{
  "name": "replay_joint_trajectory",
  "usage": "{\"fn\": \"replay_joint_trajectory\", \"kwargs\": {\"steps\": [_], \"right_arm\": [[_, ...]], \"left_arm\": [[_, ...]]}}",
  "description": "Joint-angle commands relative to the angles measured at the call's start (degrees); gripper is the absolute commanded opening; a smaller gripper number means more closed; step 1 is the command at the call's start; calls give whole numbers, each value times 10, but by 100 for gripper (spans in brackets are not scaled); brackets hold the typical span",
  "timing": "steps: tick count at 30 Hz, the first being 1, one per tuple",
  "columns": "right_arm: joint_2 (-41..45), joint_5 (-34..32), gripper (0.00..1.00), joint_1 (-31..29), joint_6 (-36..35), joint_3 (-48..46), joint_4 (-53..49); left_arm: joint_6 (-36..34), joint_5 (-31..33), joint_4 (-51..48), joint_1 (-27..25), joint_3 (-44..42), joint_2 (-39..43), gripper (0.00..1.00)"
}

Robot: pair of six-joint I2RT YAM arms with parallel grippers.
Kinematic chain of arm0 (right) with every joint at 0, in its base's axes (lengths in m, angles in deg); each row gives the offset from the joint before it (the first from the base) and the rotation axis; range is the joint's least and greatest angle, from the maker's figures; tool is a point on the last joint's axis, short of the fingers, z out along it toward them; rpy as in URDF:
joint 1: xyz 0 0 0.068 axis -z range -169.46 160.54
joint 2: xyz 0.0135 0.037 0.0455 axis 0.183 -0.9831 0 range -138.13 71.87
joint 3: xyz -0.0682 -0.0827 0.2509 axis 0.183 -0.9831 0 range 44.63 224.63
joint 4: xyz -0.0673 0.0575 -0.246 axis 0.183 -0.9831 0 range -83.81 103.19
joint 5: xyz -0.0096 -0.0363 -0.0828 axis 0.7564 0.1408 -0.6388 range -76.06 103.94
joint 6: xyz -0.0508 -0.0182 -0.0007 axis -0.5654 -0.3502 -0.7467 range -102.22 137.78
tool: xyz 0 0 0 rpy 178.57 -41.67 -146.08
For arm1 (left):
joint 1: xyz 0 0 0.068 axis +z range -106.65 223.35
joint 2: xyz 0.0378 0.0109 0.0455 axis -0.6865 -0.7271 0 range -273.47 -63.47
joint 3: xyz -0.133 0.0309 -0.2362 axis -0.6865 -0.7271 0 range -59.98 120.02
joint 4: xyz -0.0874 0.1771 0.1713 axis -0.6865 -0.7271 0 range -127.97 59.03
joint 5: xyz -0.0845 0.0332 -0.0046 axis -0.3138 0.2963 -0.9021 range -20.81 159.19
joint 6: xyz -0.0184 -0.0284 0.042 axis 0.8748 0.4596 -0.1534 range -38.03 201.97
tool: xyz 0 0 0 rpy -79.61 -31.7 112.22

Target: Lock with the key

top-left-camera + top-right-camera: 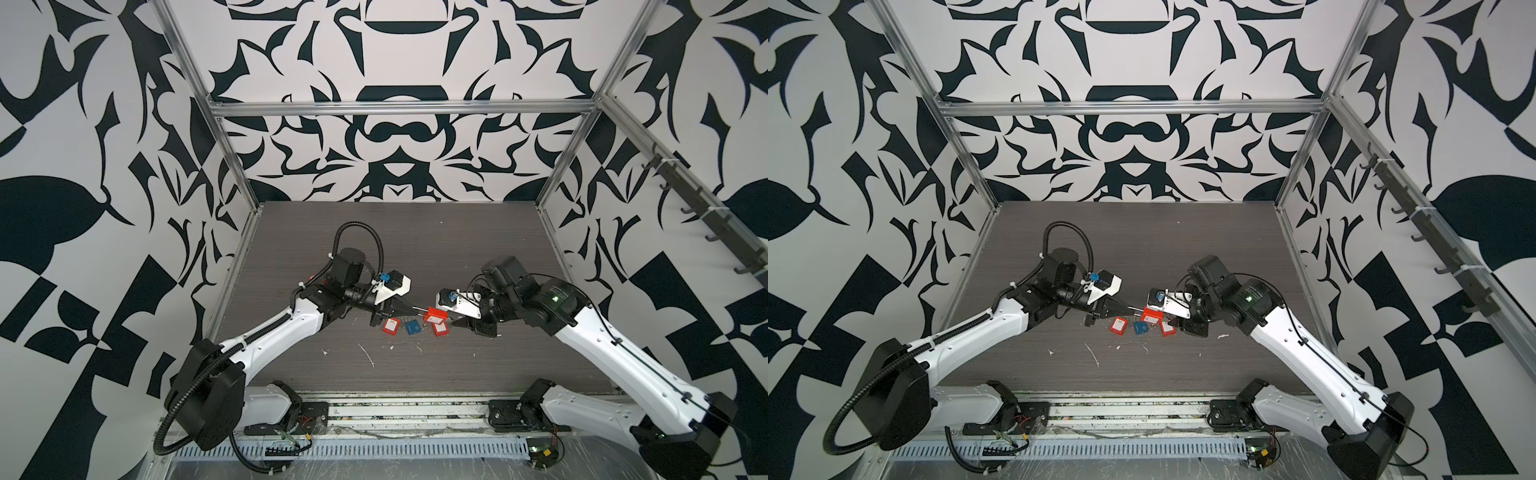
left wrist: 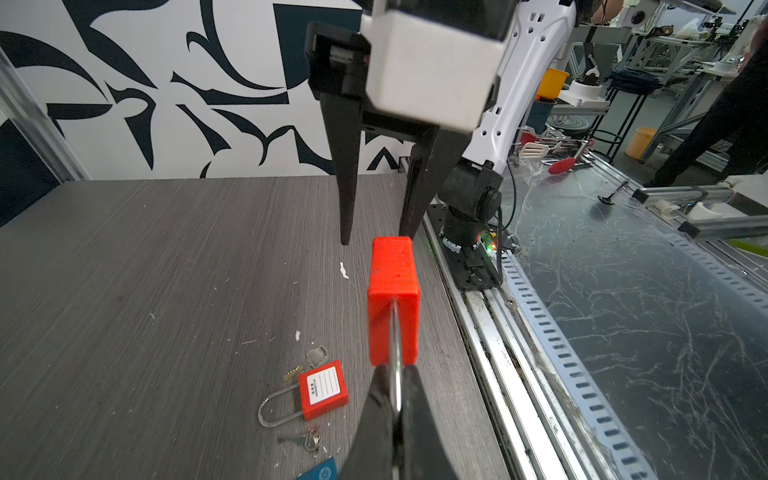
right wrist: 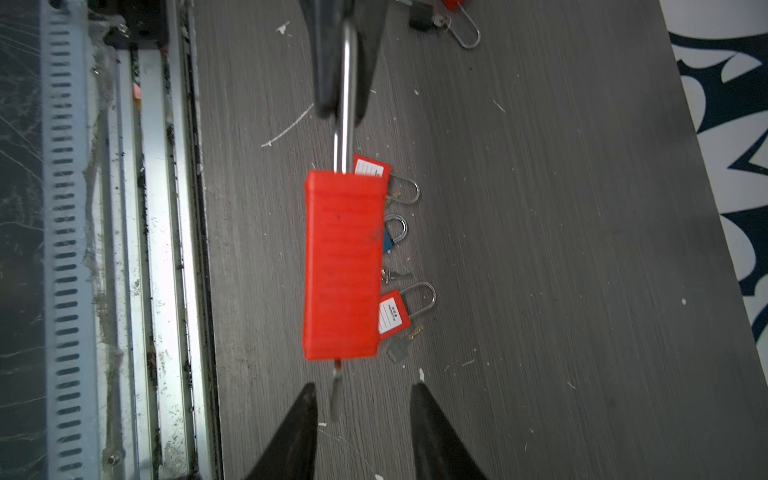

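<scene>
Closing squarely on the key is what the step calls for. It juts from the base of the red padlock, which is held in the air above the table by its shackle, clamped in the left gripper. The right gripper stands apart around the key, which sits nearer one finger, so centring is advised before turning. A labelled padlock lies below and the rail runs near. Bare table is offered toward the patterned wall.
</scene>
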Motion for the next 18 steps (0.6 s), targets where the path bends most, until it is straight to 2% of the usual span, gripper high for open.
{"fn": "replay_joint_trajectory", "kwargs": {"steps": [1,6,11,18], "right_arm": [[-14,38,38,1,3,23,-15],[-25,54,28,2,8,19,-12],[-31,55,12,2,4,18,-29],[-24,26,0,1,-8,2,-35]], "left_arm": [[-11,-19,-9,-2,17,0,0],[-20,-17,-22,-2,19,4,0],[-38,-12,-46,-2,21,11,0],[-54,-11,-77,4,28,9,0]]}}
